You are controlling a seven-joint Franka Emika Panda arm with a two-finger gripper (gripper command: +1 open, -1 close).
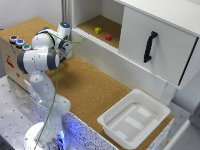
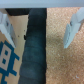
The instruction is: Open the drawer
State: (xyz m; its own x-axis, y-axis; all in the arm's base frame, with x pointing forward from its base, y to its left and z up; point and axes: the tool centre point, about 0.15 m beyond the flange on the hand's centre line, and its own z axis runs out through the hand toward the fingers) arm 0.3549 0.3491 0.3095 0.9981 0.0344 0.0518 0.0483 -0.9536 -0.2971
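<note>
White tub [image 1: 134, 118] rests on the cork desk [image 1: 85, 85].

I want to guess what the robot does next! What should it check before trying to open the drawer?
1. Gripper open: ok, its fingers are spread wide.
2. Gripper empty: ok, nothing sits between the fingers.
3. Drawer handle in sight: cannot tell, neither picture shows it clearly.
4. Gripper at the drawer: not ok, it hangs above the cork desk top.
5. Tub out of the way: ok, it sits at the desk's other end, apart from the arm.
</note>
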